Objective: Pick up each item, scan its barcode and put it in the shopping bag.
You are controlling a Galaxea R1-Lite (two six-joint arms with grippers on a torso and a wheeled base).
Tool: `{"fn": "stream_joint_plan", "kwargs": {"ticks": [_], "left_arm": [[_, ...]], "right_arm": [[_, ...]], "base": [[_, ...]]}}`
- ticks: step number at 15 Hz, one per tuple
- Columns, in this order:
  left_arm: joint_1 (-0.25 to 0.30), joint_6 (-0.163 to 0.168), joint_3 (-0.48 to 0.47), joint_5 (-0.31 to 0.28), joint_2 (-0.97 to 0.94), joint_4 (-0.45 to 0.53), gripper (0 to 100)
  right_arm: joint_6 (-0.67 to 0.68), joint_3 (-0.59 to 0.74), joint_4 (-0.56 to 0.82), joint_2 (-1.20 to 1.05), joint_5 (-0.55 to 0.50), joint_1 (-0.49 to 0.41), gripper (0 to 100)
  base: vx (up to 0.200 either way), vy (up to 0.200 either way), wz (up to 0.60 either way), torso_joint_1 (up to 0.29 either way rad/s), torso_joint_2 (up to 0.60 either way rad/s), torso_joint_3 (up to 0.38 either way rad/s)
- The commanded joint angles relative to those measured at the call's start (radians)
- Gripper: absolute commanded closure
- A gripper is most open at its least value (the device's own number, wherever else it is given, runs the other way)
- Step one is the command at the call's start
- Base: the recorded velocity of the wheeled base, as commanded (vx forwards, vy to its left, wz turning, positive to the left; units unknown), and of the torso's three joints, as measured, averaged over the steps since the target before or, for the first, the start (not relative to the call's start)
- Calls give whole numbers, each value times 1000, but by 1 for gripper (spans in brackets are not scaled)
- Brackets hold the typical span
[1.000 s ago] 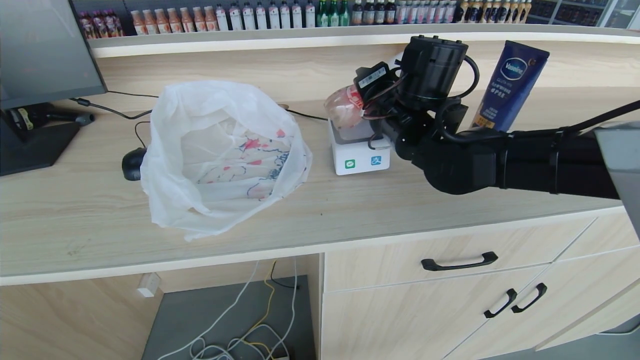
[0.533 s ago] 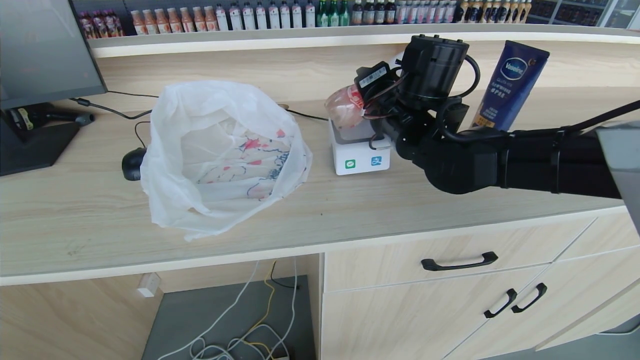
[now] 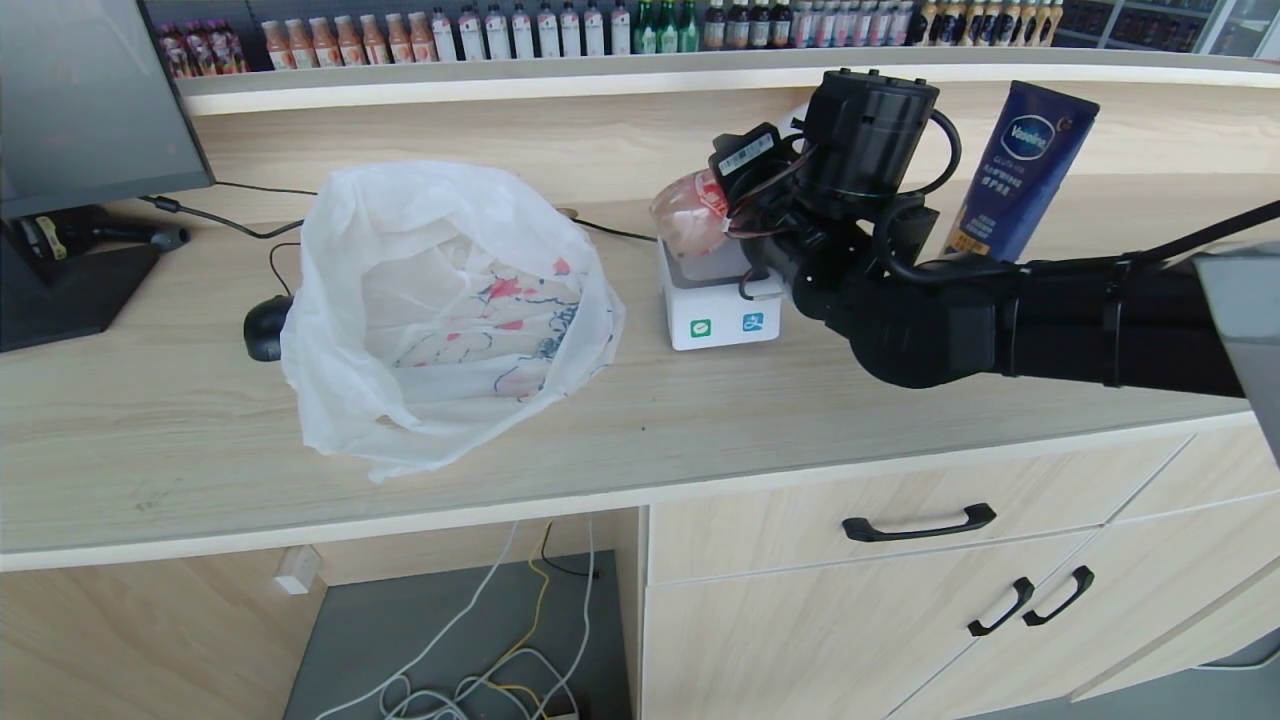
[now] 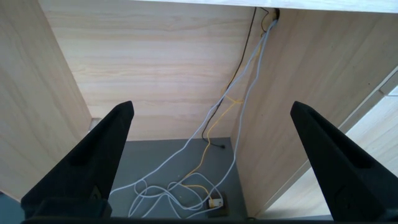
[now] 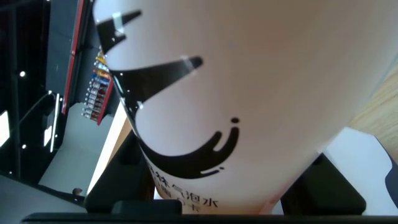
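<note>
While the right gripper [image 3: 733,222] clamps a pinkish bottle [image 3: 686,214] just above the scanner [image 3: 722,308], the bag [image 3: 335,372] gapes at the scanner's nine o'clock and a blue tube [image 3: 1020,170] stands at its two o'clock. The left gripper [image 4: 211,165] hangs spread wide beneath the counter [image 3: 700,400].

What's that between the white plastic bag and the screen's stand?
A black computer mouse, lying on the wooden counter close against the bag and apart from the stand. The head view shows it.
</note>
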Motion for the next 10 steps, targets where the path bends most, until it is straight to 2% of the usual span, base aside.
{"fn": "stream_joint_plan", "kwargs": {"ticks": [1, 10], "left_arm": [[-2, 0, 0, 0, 0, 1, 0], [0, 0, 0, 2, 0, 0, 0]], "right_arm": [[0, 0, -1, -4, 0, 0, 100], [-4, 3, 2, -13, 0, 0, 100]], "base": [[0, 0, 0, 0, 0, 0], [0, 0, 0, 0, 0, 0]]}}
